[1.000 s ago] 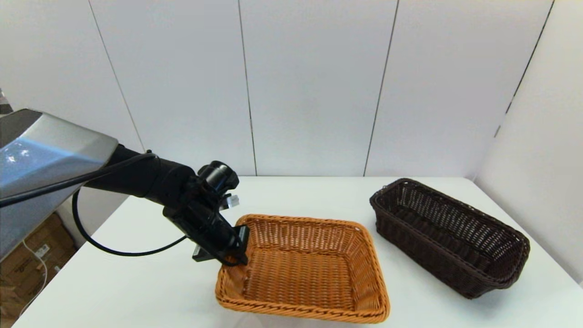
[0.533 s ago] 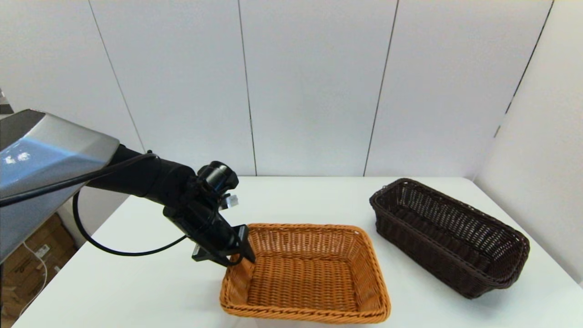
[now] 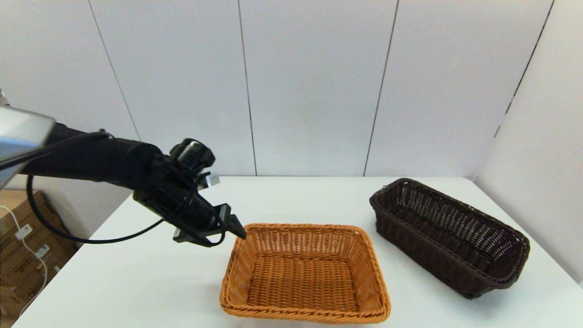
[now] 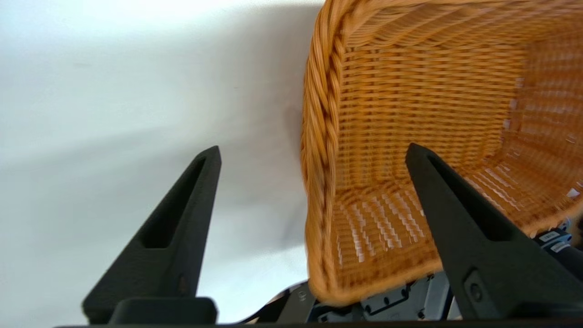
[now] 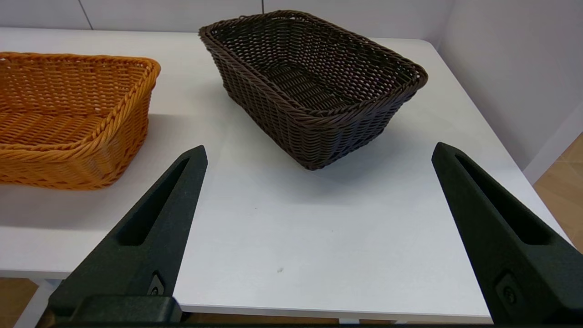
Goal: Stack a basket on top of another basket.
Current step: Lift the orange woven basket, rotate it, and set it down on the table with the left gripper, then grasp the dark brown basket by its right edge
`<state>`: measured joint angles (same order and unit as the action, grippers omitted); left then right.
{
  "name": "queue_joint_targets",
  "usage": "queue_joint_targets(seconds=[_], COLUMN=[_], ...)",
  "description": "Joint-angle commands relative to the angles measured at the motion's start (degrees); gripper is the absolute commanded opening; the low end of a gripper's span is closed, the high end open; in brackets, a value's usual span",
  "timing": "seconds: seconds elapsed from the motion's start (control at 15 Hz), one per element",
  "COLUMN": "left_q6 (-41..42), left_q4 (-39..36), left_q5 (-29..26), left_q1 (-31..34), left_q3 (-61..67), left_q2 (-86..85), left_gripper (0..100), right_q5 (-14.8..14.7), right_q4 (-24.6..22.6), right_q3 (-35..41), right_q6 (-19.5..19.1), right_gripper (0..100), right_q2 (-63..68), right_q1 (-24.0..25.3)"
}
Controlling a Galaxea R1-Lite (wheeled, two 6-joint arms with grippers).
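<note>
Now, head view: the left hand (image 3: 227, 224) hangs spread and empty just off the far-left corner of the orange-tan basket (image 3: 305, 273), which sits flat on the desk (image 3: 136, 282), with the dark brown basket (image 3: 448, 237) well apart to its right. Left wrist view: the rim runs between the parted fingers (image 4: 182, 218) untouched. Right wrist view: the right hand (image 5: 319, 159), spread wide and empty, faces the dark brown basket (image 5: 314, 86); it should probably clamp one rim wall, lift level, and lower squarely onto the orange-tan basket (image 5: 68, 118).
</note>
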<state>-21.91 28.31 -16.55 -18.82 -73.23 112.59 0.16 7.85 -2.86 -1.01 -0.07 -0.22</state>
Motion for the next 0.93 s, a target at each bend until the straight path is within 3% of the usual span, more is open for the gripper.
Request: queue_joint_targets(seconds=[0.07, 0.27, 0.6, 0.8, 0.93], left_q6=[6.5, 10.0, 9.2, 8.8, 8.9], left_q4=[8.4, 14.8, 15.6, 17.0, 22.5], left_q5=[0.5, 3.9, 11.6, 12.3, 12.3], left_q1=[7.4, 9.0, 9.0, 9.0, 9.1], left_q3=[1.4, 5.8, 21.7, 30.7, 31.1], left_q2=[-16.0, -33.5, -57.7, -74.7, -83.1], left_gripper=[100, 100, 100, 100, 100], right_q5=[0.0, 0.0, 0.0, 0.0, 0.0], right_q4=[0.0, 0.0, 0.1, 0.1, 0.0], right_q3=[0.0, 0.1, 0.1, 0.0, 0.0], right_q6=[0.0, 0.0, 0.0, 0.0, 0.0], right_gripper=[100, 100, 100, 100, 100], right_q2=[0.1, 0.1, 0.1, 0.1, 0.1], right_q1=[0.0, 0.0, 0.0, 0.0, 0.0])
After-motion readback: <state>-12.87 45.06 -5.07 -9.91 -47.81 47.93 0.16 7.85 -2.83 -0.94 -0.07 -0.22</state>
